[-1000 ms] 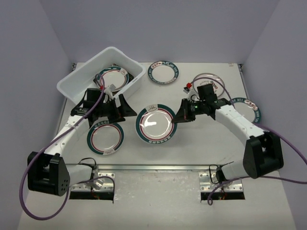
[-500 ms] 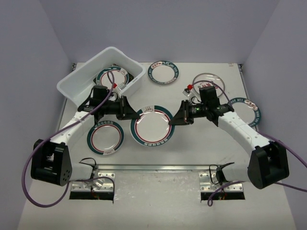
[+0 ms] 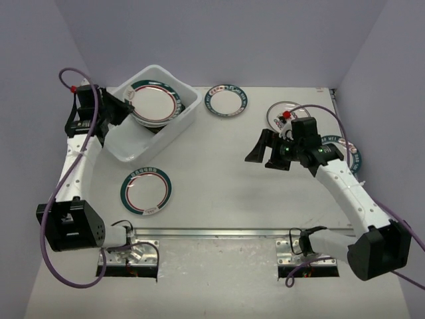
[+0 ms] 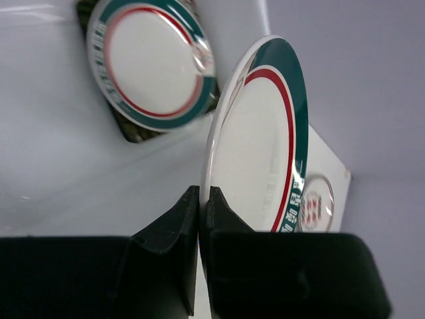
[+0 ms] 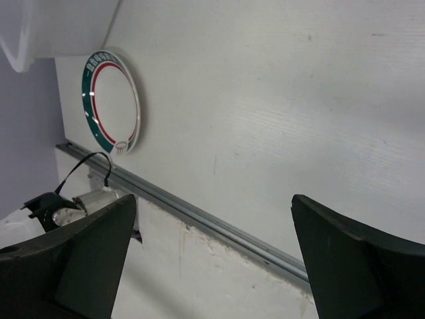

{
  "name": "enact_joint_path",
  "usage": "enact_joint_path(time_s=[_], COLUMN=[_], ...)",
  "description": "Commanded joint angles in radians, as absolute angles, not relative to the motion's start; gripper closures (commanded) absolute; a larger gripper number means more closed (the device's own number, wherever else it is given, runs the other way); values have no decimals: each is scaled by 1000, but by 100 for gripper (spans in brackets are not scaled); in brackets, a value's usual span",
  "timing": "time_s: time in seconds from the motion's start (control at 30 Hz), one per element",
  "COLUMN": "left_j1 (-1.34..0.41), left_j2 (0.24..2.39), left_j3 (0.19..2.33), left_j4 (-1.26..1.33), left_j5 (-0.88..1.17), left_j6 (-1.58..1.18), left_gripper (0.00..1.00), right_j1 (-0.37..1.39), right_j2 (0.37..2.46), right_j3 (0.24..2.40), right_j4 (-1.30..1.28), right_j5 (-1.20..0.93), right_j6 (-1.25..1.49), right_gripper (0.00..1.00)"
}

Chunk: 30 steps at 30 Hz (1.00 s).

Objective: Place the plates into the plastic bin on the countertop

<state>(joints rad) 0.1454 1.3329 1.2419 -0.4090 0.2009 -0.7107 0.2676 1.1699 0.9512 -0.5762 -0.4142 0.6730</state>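
From above I count six plates: the held plate, pinched by my left gripper over the bin at ten o'clock, one in the bin, and four on the countertop. My right gripper gapes, empty. Left wrist: I'm clamping a teal-and-red rim, and a second plate lies in the bin on a black plate. Right wrist: fingers wide, one near plate at ten o'clock.

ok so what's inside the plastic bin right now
A ringed plate lies in the plastic bin, over a dark square plate that it mostly covers. The left gripper holds a second ringed plate on edge over the bin. Anything beneath is hidden.
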Motion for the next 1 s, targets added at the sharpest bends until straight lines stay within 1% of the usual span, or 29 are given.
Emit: enact_joint_path(time_s=[0.0,0.07,0.1,0.2,0.4,0.43,0.47,0.5,0.53,0.57,0.6,0.7,0.8,0.9,0.97], left_j1=[155,162,164,164,163,163,160,155,153,148,141,125,114,109,107], left_j2=[1500,1590,1633,1779,1947,1991,2028,2042,2051,2053,2054,2074,2135,2196,2157], left_j3=[1349,1440,1445,1547,1701,1728,1753,1771,1782,1781,1778,1796,1876,1985,2004], left_j4=[-426,-436,-444,-407,-366,-371,-386,-404,-419,-427,-433,-472,-571,-705,-728], left_j5=[-39,-63,-66,-88,-43,-10,18,16,10,6,5,5,8,35,57], left_j6=[-839,-835,-834,-840,-838,-833,-828,-825,-822,-813,-803,-776,-761,-740,-718], left_gripper=[100,100,100,100,100,84,63,47,43,24,0,0,0,0,0], right_j1=[273,272,272,272,272,274,276,278,287,315,350,440,497,576,615], right_j2=[1108,1073,1060,1014,976,977,983,993,1005,1025,1048,1173,1316,1514,1615], right_j3=[860,815,810,733,696,684,668,658,652,655,661,677,700,774,860], right_j4=[-576,-537,-525,-466,-459,-439,-412,-385,-364,-345,-326,-268,-189,-162,-138], right_j5=[-433,-483,-507,-626,-660,-682,-703,-719,-726,-706,-677,-621,-590,-537,-527], right_j6=[652,659,662,679,665,678,694,705,714,716,716,730,768,774,791], right_gripper=[1,1,1,1,1,1,1,1,1,1,1,1,1,1,1])
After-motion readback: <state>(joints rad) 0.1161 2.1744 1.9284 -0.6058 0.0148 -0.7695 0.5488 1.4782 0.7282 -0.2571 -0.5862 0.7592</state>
